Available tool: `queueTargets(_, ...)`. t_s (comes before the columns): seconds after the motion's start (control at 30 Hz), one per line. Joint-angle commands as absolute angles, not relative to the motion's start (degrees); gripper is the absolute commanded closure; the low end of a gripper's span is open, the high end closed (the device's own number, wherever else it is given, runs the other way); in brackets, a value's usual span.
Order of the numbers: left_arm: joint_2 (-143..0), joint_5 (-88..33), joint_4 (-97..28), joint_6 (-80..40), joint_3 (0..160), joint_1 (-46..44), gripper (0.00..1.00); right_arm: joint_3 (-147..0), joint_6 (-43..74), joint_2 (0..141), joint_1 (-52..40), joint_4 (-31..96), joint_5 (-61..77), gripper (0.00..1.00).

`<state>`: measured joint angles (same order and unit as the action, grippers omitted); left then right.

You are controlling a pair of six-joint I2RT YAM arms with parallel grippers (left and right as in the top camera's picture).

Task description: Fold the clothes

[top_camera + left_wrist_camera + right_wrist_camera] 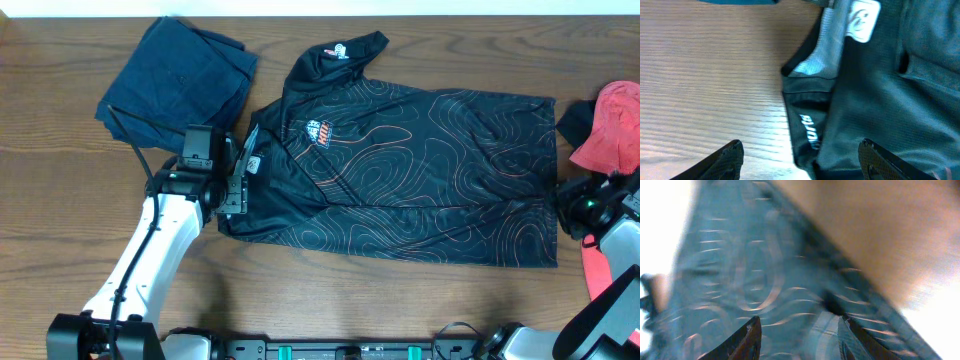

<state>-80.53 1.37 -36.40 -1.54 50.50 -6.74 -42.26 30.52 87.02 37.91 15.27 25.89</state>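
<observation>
Overhead, the black jersey (420, 170) lies spread along the surface (450, 305), collar toward the robot's left and hem toward its right. Its near long edge looks turned in along one crease, while a sleeve pokes out on the far side. I judge the folding barely begun, with most folds left to do. The left end effector (238, 188) hovers open at the collar edge, with cloth beneath it but not pinched. The right end effector (800, 337), fingers parted, sits at the hem, and blur hides any contact.
</observation>
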Motion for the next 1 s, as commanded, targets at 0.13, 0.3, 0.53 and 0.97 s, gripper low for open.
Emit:
queueTargets(0.13, -79.9, -12.7, -41.1, -0.8, 61.3, -8.6, 0.24, -47.7, 26.6, 85.8, 37.1, 13.0, 46.0, 0.59)
queueTargets(0.3, -82.6, -13.3, -41.5, 2.7, 69.3, -12.0, 0.24, -54.8, 20.4, 85.8, 30.9, 19.7, 45.8, 0.62)
queueTargets(0.53, -95.0, -13.1, -41.1, 2.7, 77.5, -12.6, 0.24, -63.9, 17.1, 85.8, 20.9, 33.2, 26.3, 0.59)
queueTargets(0.97, -104.2, -8.4, -59.4, -1.7, 77.5, -12.3, 0.27, -63.1, 17.7, 89.5, 19.2, 58.8, 12.9, 0.46)
